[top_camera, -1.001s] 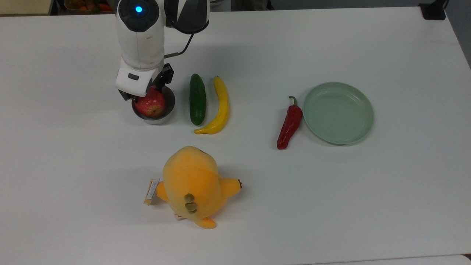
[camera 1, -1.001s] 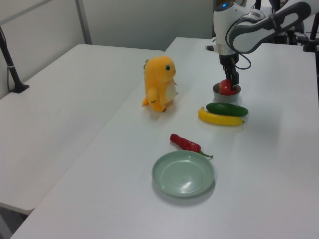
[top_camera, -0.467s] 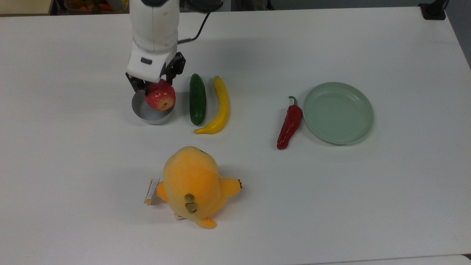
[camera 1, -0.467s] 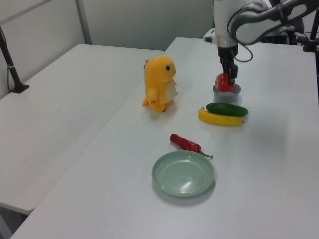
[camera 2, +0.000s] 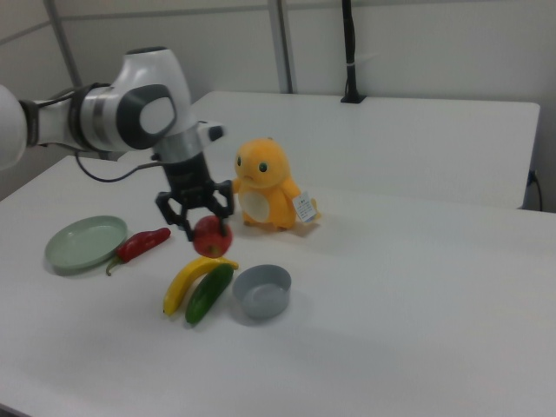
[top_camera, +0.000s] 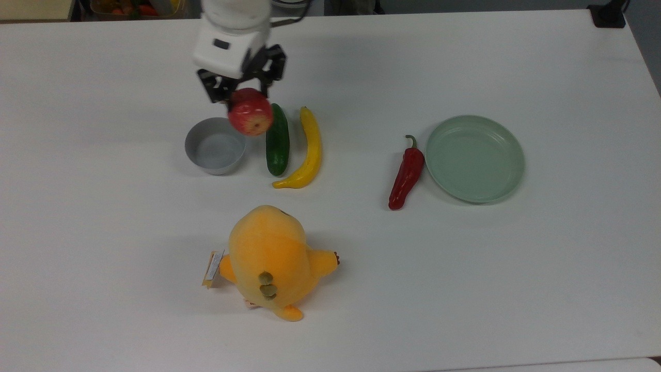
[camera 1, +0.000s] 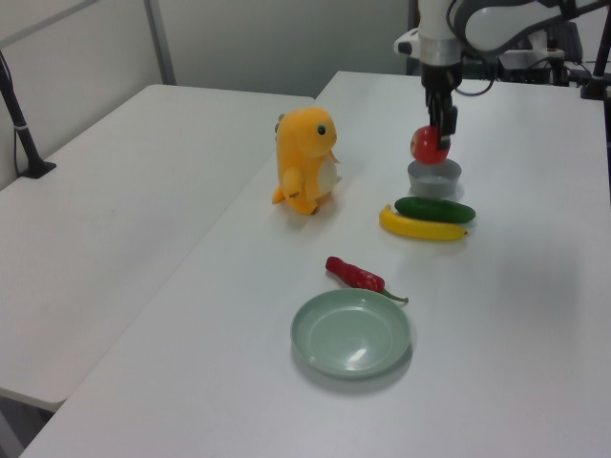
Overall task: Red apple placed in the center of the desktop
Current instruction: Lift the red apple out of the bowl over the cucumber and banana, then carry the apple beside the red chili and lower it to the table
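The red apple point(top_camera: 250, 118) point(camera 1: 429, 145) point(camera 2: 211, 237) hangs in the air, held from above by my gripper point(top_camera: 240, 95) point(camera 1: 438, 129) point(camera 2: 200, 215), which is shut on it. In the top view it sits over the gap between the grey bowl point(top_camera: 215, 146) and the green cucumber point(top_camera: 277, 139). The bowl point(camera 1: 434, 177) point(camera 2: 261, 291) stands empty on the white desktop point(top_camera: 465, 268) point(camera 1: 516, 315) point(camera 2: 408, 321), below the apple.
A yellow banana point(top_camera: 308, 151) lies beside the cucumber. A red chili pepper point(top_camera: 407, 173) lies next to a pale-green plate point(top_camera: 475, 158) on the top view's right. An orange plush toy point(top_camera: 271, 261) stands near the front.
The gripper has lifted the apple out of the grey bowl and carried it up and toward the top view's right, over the cucumber's end. The bowl is now empty.
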`<control>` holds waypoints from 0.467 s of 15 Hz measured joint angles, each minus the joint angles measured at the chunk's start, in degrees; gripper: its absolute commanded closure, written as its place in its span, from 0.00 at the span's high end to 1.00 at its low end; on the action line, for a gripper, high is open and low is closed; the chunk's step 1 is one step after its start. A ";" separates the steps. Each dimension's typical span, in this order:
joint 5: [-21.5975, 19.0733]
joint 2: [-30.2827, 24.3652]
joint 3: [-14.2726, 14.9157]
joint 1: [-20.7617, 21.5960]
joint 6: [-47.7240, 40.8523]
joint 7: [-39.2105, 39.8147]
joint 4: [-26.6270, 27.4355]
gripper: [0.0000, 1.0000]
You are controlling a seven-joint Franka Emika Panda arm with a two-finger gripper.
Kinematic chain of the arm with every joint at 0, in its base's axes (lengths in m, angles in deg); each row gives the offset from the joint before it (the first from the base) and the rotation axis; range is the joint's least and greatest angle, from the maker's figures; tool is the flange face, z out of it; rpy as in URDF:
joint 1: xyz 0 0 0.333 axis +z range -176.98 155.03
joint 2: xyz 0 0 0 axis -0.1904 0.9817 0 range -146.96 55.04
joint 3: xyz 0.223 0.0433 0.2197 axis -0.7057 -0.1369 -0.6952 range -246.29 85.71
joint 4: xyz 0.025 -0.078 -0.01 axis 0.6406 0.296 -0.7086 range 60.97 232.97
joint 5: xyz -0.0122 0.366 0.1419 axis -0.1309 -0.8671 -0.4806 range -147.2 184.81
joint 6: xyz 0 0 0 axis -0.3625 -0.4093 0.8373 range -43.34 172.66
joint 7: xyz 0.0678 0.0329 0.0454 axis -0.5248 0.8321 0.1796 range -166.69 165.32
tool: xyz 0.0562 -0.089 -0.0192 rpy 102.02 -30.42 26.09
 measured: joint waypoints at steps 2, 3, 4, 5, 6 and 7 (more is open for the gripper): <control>-0.58 0.01 -3.16 0.83 -0.02 -8.58 0.56 0.28; -1.83 0.02 -4.64 1.80 -0.02 -13.89 0.74 0.28; -3.16 0.02 -5.33 2.18 -0.02 -16.40 0.78 0.28; -4.88 0.01 -6.12 2.39 -0.10 -19.01 0.81 0.28; -6.68 0.01 -6.70 2.49 -0.34 -21.97 0.88 0.28; -8.00 0.05 -6.75 2.54 -0.37 -24.10 1.04 0.28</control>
